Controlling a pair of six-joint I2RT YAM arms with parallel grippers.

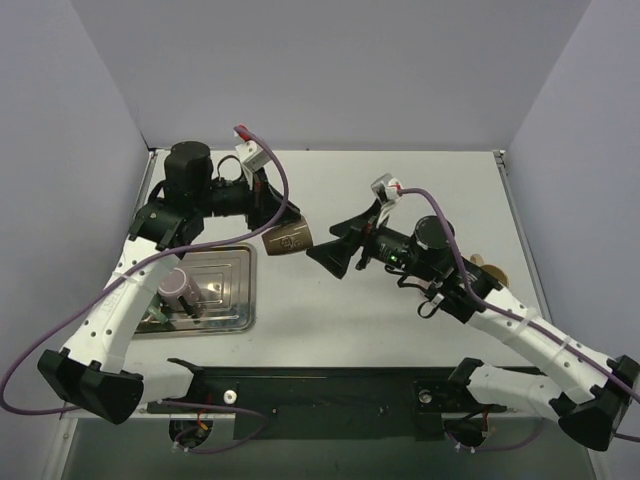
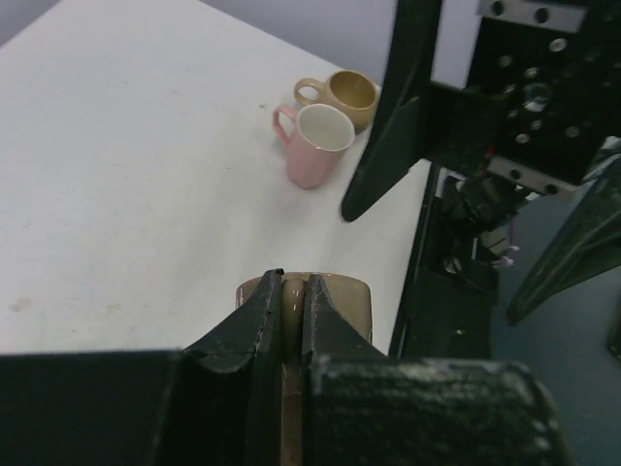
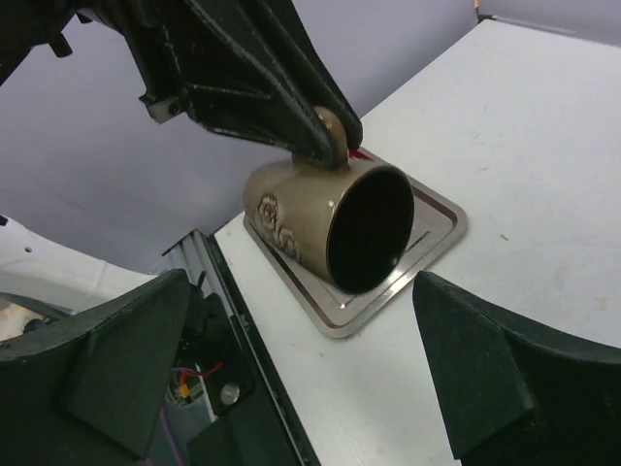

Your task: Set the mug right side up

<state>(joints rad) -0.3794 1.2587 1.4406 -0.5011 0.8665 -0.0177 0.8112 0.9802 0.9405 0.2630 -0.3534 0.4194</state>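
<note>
my left pincer [image 2: 292, 291] is clamped on the brown mug's [image 3: 320, 218] handle. the mug hangs sideways above the worktop [image 1: 400, 330], near the metal tray [image 1: 252, 290]. my right pincer [image 1: 330, 252] stands apart before its mouth. i think a push there could twist the mug loose.

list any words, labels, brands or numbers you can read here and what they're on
No readable text in any view.
brown mug: a raised emblem on its side, curls or a flower, not legible as letters.
pink mug and tan mug: plain on the sides shown.
metal tray: no marking visible.
</note>
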